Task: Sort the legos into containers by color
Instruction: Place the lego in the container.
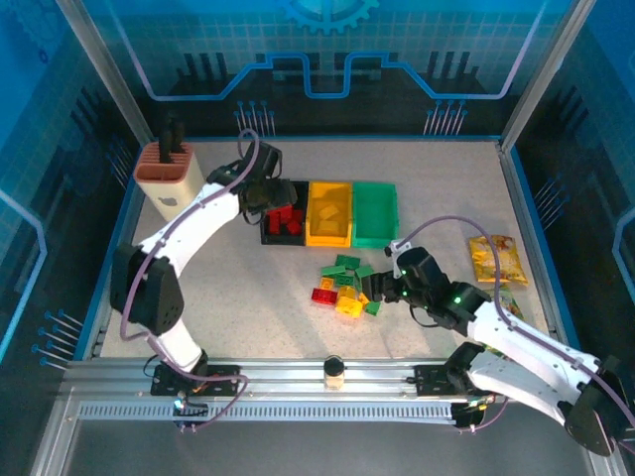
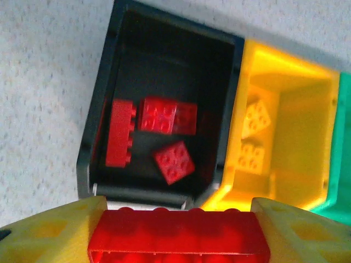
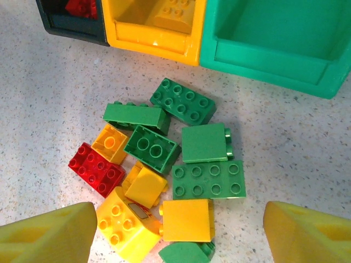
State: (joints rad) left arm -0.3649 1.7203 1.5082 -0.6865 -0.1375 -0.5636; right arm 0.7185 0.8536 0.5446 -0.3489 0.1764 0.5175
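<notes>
1 red lego (image 2: 176, 241), cropped, gripped by L end effector (image 2: 175, 233); R end effector (image 3: 178, 234) released.

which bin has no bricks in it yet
The green bin, rightmost in the row; the black bin holds red bricks, the yellow bin yellow bricks.

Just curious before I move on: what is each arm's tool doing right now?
Left tool: closed on a red brick, at the black bin.
Right tool: open, empty, above the loose bricks.
</notes>
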